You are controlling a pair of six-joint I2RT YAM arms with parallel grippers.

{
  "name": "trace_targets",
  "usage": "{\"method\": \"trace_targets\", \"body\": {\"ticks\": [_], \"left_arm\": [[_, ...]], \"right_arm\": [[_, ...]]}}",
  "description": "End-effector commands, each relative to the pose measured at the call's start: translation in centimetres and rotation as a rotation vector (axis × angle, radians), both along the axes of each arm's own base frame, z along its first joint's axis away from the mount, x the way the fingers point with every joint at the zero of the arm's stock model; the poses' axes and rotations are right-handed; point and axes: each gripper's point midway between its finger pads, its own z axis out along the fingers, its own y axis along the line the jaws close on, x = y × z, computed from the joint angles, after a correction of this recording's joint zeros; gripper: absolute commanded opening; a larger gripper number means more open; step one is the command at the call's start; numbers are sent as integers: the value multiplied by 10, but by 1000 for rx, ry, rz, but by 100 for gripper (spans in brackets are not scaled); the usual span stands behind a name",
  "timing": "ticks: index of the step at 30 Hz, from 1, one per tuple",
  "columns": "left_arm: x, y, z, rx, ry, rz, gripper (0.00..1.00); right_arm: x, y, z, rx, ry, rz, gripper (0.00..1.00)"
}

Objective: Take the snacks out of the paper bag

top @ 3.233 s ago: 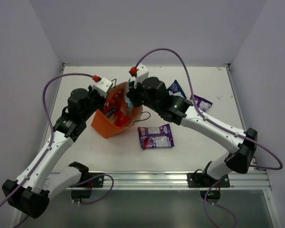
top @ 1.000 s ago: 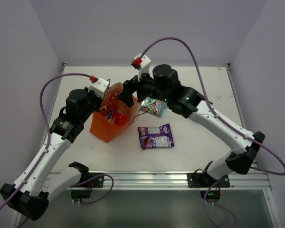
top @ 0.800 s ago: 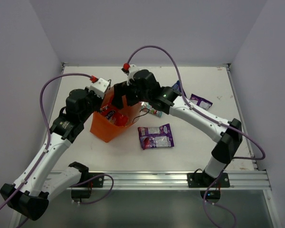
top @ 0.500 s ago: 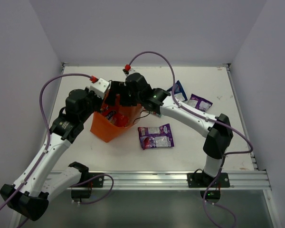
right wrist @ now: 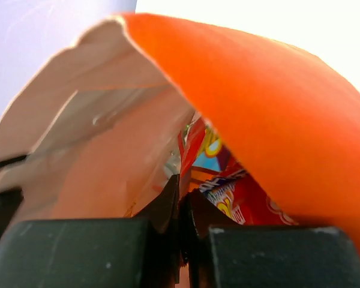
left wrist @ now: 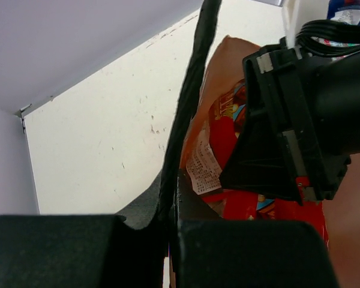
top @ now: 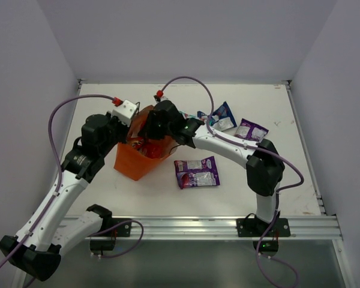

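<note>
A: From above, where is the bag?
B: The orange bag [top: 132, 163] stands on the table [top: 168, 201], left of the middle, with its mouth open upward. The left gripper [top: 132, 127] is clenched on the far left rim. The right gripper [top: 145, 133] reaches down into the mouth, above the red packets [top: 143, 146] inside.
A: And outside it?
B: A purple packet [top: 197, 172] lies flat near the bag, on its right. A blue packet [top: 223, 113] and a small purple packet [top: 252, 129] lie farther back on the right, well apart from the bag.
A: The left wrist view?
B: The left gripper [left wrist: 173, 207] fills the bottom, its fingers [left wrist: 252, 252] pressed together on the bag [left wrist: 228, 57], whose wall rises beside them. The red packets [left wrist: 228, 135] show inside, one with a white printed patch. The right gripper [left wrist: 240, 171] sits black among them.
A: The right wrist view?
B: The right gripper [right wrist: 180, 198] is deep in the bag [right wrist: 276, 102], with the orange wall arching over it and the pale lining on the left. Its fingers [right wrist: 252, 258] are closed tight, the tips right at the edge of a red packet [right wrist: 240, 204]. I cannot tell whether that edge is pinched between them.
</note>
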Motion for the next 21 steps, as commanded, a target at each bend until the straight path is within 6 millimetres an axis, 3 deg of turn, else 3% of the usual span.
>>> {"method": "trace_targets", "body": {"ticks": [1, 10, 11, 13, 14, 21], "left_arm": [[4, 1, 52, -81, -172, 20, 0], [7, 13, 57, -55, -176, 85, 0], [8, 16, 57, -50, -175, 100, 0], [9, 18, 55, -43, -169, 113, 0], [10, 21, 56, -39, -169, 131, 0], [14, 25, 57, -33, -164, 160, 0]], "right_arm": [[-10, -9, 92, 155, -163, 33, 0], [-40, -41, 202, 270, -356, 100, 0], [-45, -46, 222, 292, -382, 105, 0], [-52, -53, 234, 286, -411, 134, 0], [-59, -58, 251, 309, -439, 145, 0], [-84, -80, 299, 364, -513, 246, 0]]}}
